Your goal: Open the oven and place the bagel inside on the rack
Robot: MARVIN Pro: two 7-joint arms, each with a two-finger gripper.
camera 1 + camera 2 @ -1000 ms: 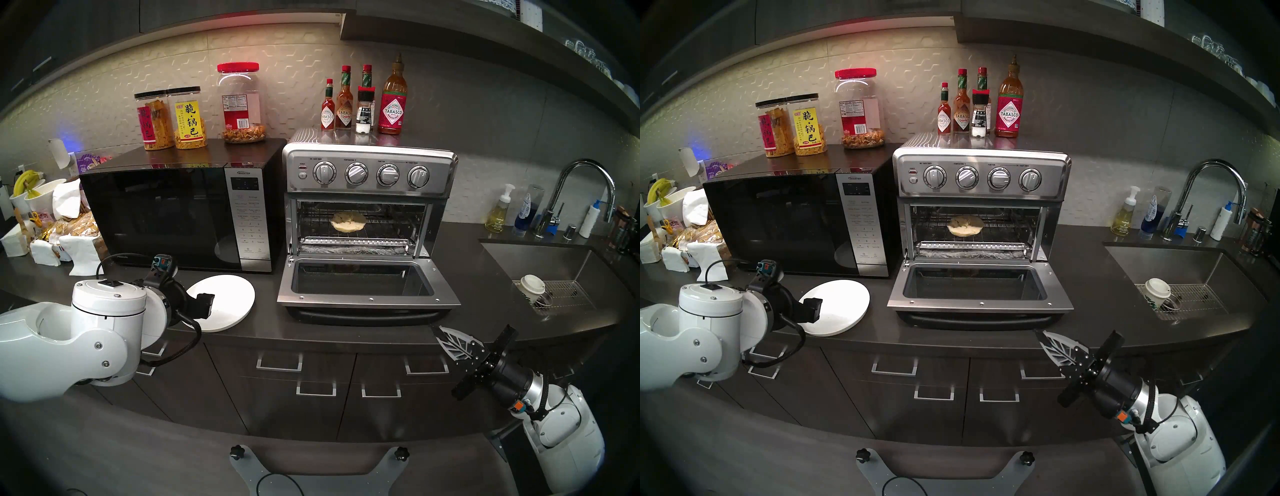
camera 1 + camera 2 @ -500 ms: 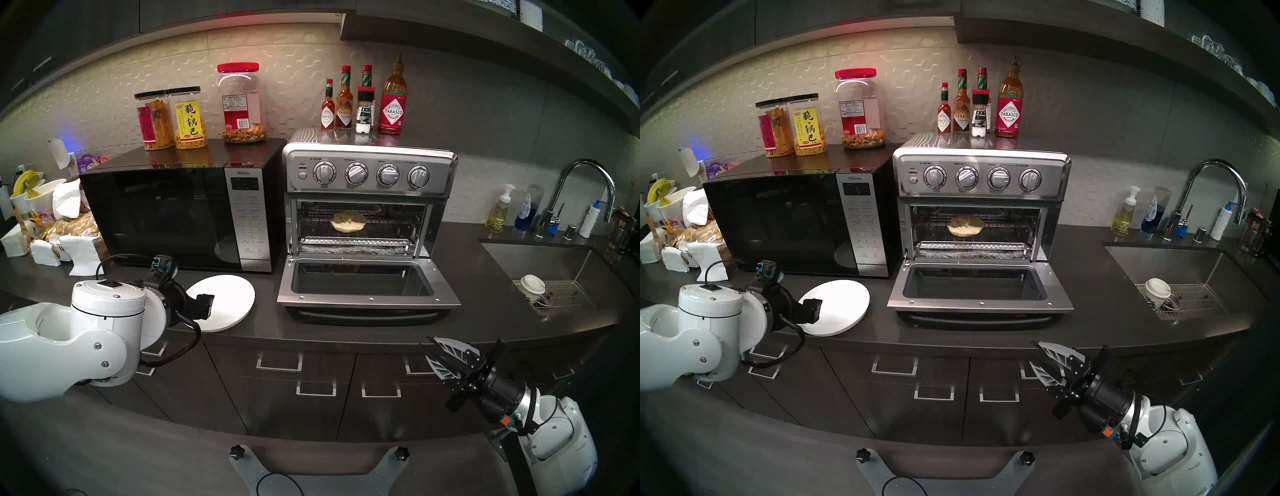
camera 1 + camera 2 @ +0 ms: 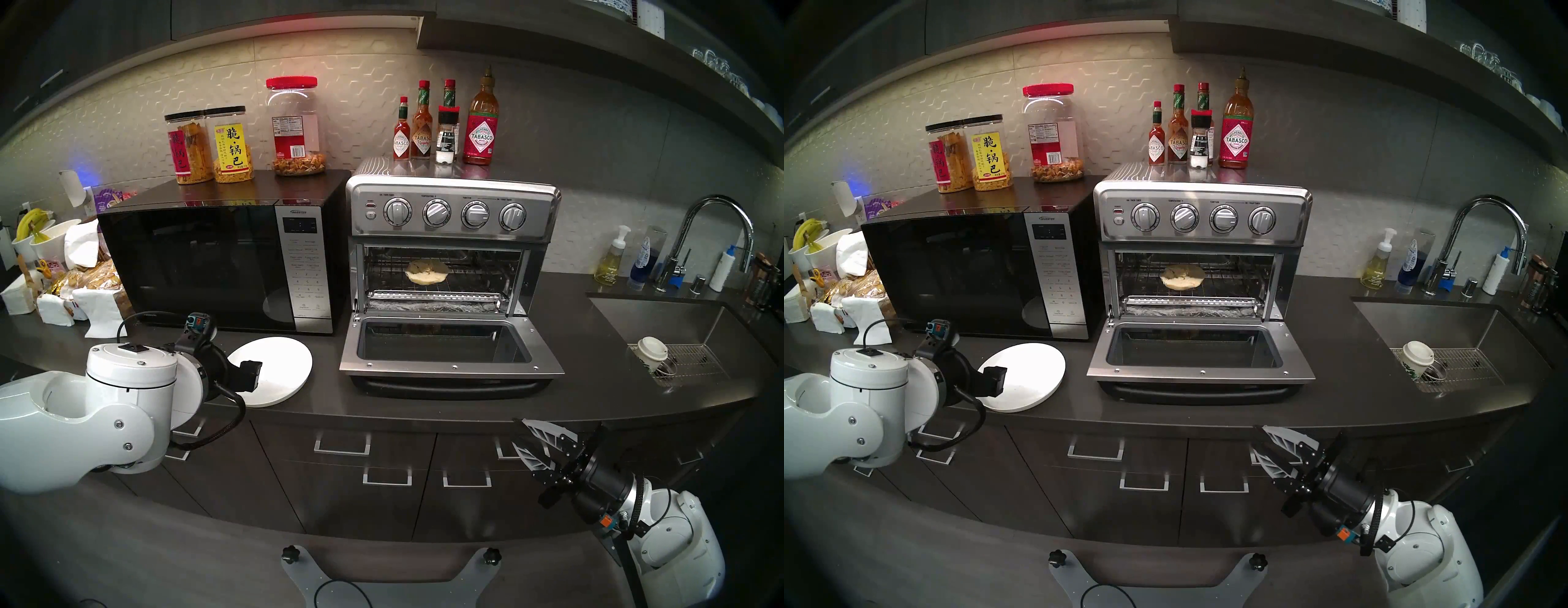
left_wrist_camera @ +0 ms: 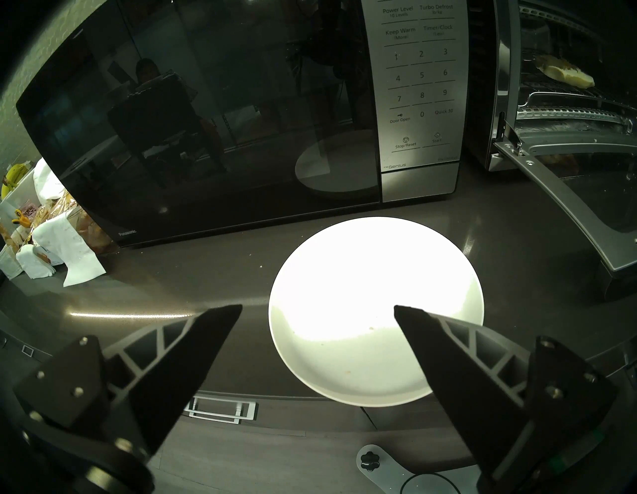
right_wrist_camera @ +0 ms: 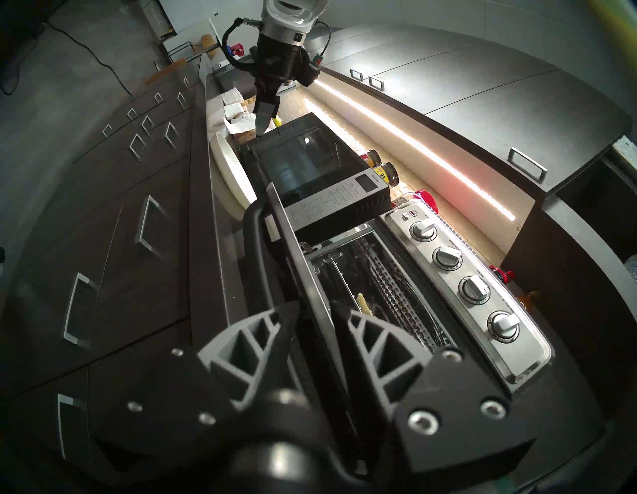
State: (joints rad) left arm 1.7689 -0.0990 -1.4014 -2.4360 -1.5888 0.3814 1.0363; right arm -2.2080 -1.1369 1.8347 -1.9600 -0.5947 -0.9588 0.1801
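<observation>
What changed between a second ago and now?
The right gripper sank from the counter edge to in front of the drawers, and its shut fingers parted, holding nothing. The left gripper, open over the plate, the bagel on the rack and the oven stayed put.

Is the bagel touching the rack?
Touching. In the head view the bagel lies flat on the rack inside the open oven, its underside against the wires.
</observation>
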